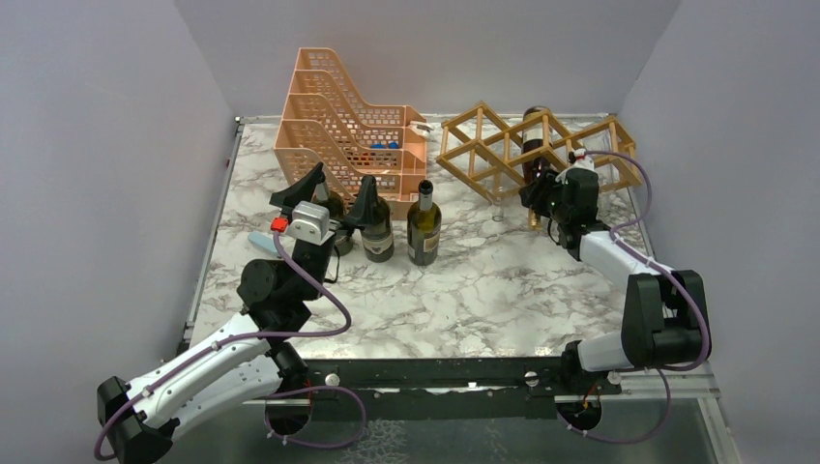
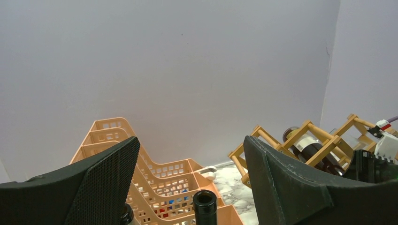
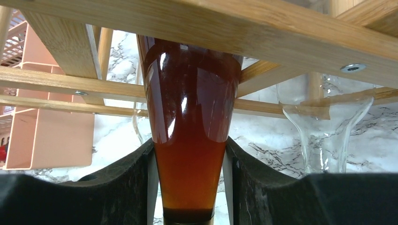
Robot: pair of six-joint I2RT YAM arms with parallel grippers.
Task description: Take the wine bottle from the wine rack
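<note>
The wooden wine rack point(image 1: 483, 155) stands at the back right of the table. A dark wine bottle point(image 1: 534, 145) lies in one of its cells, neck pointing toward the front. My right gripper point(image 1: 538, 198) is at that neck. In the right wrist view, both fingertips press against the amber neck point(image 3: 190, 117) just below a rack slat point(image 3: 234, 28), so the right gripper point(image 3: 190, 145) is shut on it. My left gripper point(image 1: 339, 184) hangs open over the standing bottles at centre left, holding nothing. The left wrist view shows its jaws wide apart point(image 2: 191, 140), with the rack point(image 2: 324, 136) at far right.
An orange perforated tiered tray point(image 1: 338, 126) stands at the back left. Dark bottles point(image 1: 424, 222) point(image 1: 375, 227) stand upright in front of it, one mouth point(image 2: 204, 201) below my left jaws. A clear glass bottle point(image 3: 328, 122) lies in the neighbouring rack cell. Walls close the sides and back.
</note>
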